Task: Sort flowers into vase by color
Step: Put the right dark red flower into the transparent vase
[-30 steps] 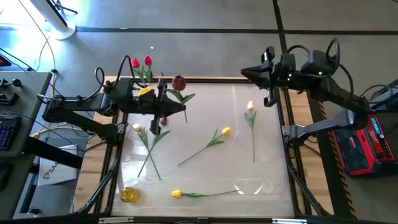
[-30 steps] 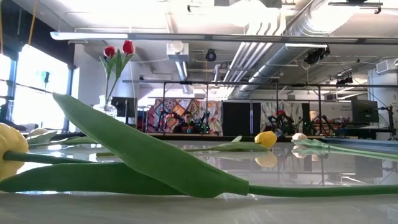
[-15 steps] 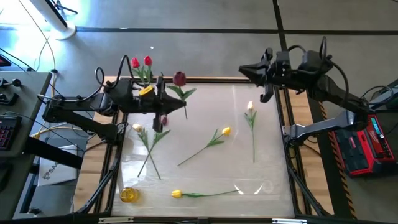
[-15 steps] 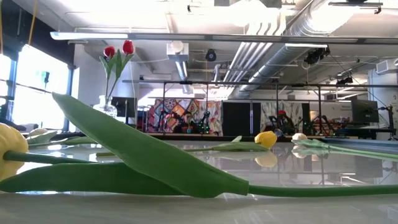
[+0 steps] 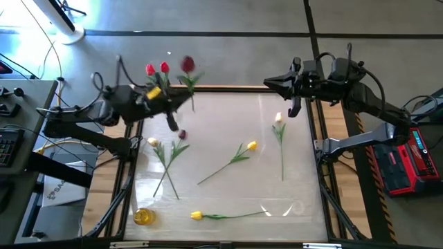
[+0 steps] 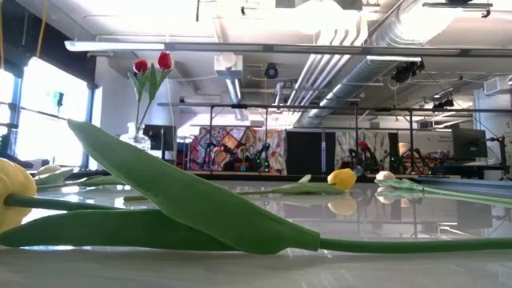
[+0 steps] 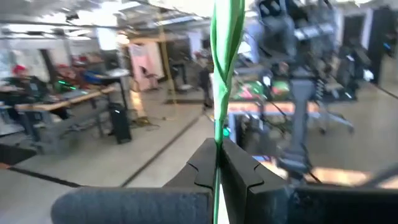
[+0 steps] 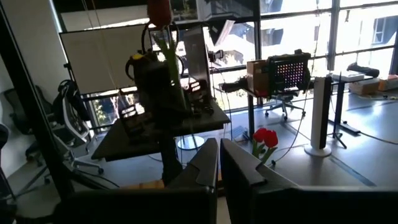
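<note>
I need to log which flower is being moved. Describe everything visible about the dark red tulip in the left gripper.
The dark red tulip is an artificial flower with a small maroon head, a thin green stem and a green leaf. The left gripper is shut on its stem, holding it in the air above the table's far left edge, head tilted away from the table, close to the two red tulips standing there. In the left wrist view, the stem rises straight up from between the fingers. Nothing else touches it.

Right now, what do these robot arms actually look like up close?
Two dark, near-black jointed arms with looping black cables. The left gripper has a yellow patch behind it; its fingers are flat black blades. The right gripper is equally dark, with a small green light on its arm.
</note>
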Tool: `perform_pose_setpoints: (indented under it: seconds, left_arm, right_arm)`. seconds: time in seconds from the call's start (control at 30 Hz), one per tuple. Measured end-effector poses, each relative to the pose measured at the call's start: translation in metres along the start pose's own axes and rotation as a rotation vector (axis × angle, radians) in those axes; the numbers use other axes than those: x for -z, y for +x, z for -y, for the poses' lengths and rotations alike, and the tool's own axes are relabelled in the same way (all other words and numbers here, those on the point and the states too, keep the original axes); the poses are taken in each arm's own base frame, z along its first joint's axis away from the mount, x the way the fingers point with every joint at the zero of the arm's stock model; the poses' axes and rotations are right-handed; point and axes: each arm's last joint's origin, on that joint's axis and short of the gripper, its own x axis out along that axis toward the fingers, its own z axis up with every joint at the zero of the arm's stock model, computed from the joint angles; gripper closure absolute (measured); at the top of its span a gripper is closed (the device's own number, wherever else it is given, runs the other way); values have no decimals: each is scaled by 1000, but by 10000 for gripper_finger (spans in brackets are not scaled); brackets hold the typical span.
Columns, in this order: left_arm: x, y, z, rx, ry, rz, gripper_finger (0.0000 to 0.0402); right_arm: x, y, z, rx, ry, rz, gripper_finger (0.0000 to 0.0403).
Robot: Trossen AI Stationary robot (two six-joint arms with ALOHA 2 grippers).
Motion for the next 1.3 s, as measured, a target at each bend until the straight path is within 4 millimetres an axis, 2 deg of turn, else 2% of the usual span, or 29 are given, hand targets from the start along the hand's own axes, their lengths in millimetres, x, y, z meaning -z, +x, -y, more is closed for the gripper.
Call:
perform_pose_setpoints:
  seconds: [0.17,0.33,0.5,0.63,0.8,0.97,1.17,1.3]
  left_arm:
    - [-6,-23,-17,-79,-11,-5,401]
    - [-3,-42,-28,-195,1,-83,401]
    - [6,-52,-33,-267,75,-168,401]
    - [24,-51,-30,-269,109,-199,401]
    - [45,-61,-34,-292,32,-156,401]
    - [76,-70,-40,-352,23,-154,401]
    - [119,-71,-42,-421,1,-88,401]
    - [139,-70,-43,-469,7,-46,401]
  right_arm:
    - [0,0,0,0,0,0,396]
    - [0,0,0,0,0,0,396]
    - [0,0,0,0,0,0,396]
    - [0,0,0,0,0,0,396]
    - [0,0,0,0,0,0,396]
    - [0,0,0,0,0,0,396]
    - [0,0,0,0,0,0,396]
    - [0,0,0,0,0,0,396]
